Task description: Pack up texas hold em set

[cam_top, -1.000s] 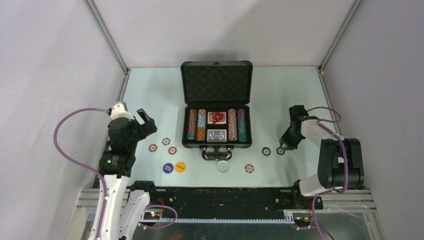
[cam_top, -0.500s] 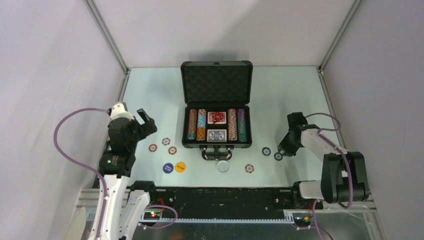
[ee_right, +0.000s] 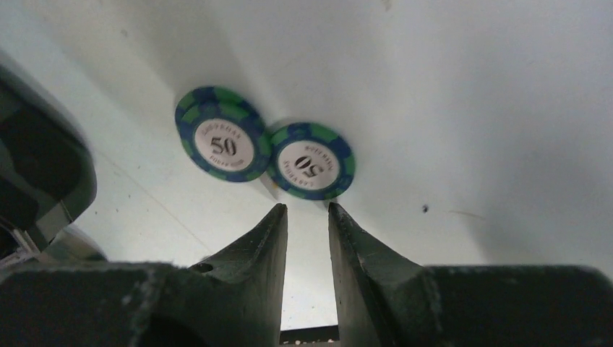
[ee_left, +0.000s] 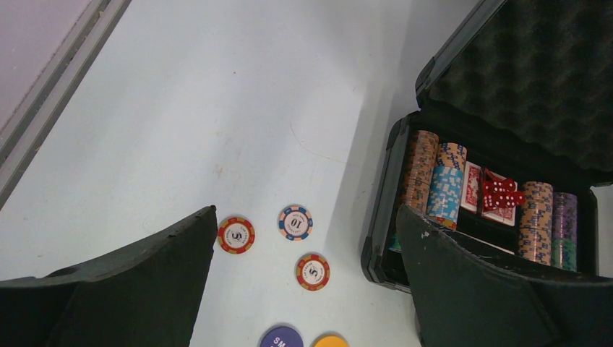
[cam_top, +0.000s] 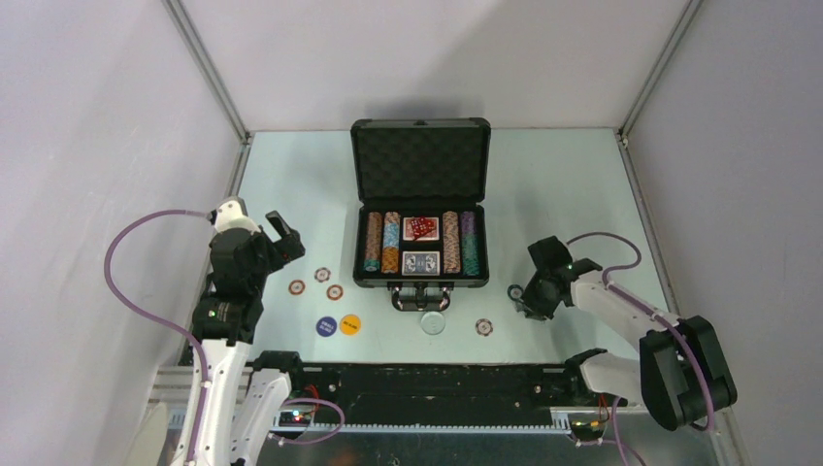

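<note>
Working the loose-chip pickup, right side in hand. Sliding the right tool (ee_right: 306,210) along the surface (cam_top: 563,194), pushing one 50 chip up against another, jaws parted to a narrow slit, gripping nothing, tips aiming at two blue-green 50 chips (ee_right: 223,144) lying flat and touching edge to edge just ahead. Seeing the black case (cam_top: 419,155) open mid-surface, lid up with foam showing, chip rows (cam_top: 389,243) standing in the tray beside two card decks (cam_top: 421,262) and red dice (cam_top: 419,227). Holding the left tool (ee_left: 305,213) above the surface, jaws spread wide, empty, looking down on three loose chips (ee_left: 312,272) left of the case. Also noting purple button (cam_top: 326,326), orange button (cam_top: 349,324), white button (cam_top: 433,322) and a lone chip (cam_top: 484,327) lying in front of the case, none packed yet. Next, probably: pinching one 50 chip by its rim, calling for spreading the jaws wider than the chip or tipping it up off the flat, and avoiding dragging the touching neighbour along; then carrying it over to a chip row in the case. Judging the packing well short of done, lid closing coming last.
</note>
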{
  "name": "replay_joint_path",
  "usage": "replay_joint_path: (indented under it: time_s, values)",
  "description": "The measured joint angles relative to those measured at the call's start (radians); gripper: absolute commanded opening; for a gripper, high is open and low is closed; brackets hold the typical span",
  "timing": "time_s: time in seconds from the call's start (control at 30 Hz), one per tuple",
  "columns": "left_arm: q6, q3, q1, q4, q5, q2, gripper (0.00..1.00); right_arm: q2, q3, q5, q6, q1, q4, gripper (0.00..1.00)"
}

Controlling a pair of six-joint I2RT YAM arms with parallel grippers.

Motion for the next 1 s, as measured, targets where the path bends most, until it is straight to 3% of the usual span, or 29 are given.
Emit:
replay_joint_path:
  time_s: [0.27, 0.47, 0.67, 0.83, 1.0]
  values:
    - [0.0, 0.0, 0.0, 0.0, 0.0, 0.0, 0.98, -0.035, 0.0, 0.007, 0.059, 0.07, -0.034, 0.33]
    - [0.002, 0.0, 0.0, 0.0, 0.0, 0.0, 0.98, -0.125, 0.075, 0.016, -0.005, -0.083, -0.096, 0.33]
    - [0.003, 0.0, 0.0, 0.0, 0.0, 0.0, 0.98, 0.007, 0.143, 0.012, -0.126, -0.259, -0.051, 0.32]
    - [0.006, 0.0, 0.0, 0.0, 0.0, 0.0, 0.98, 0.154, 0.142, 0.005, -0.185, -0.278, -0.013, 0.31]
    - [0.006, 0.0, 0.0, 0.0, 0.0, 0.0, 0.98, 0.18, 0.137, -0.009, -0.205, -0.273, 0.02, 0.31]
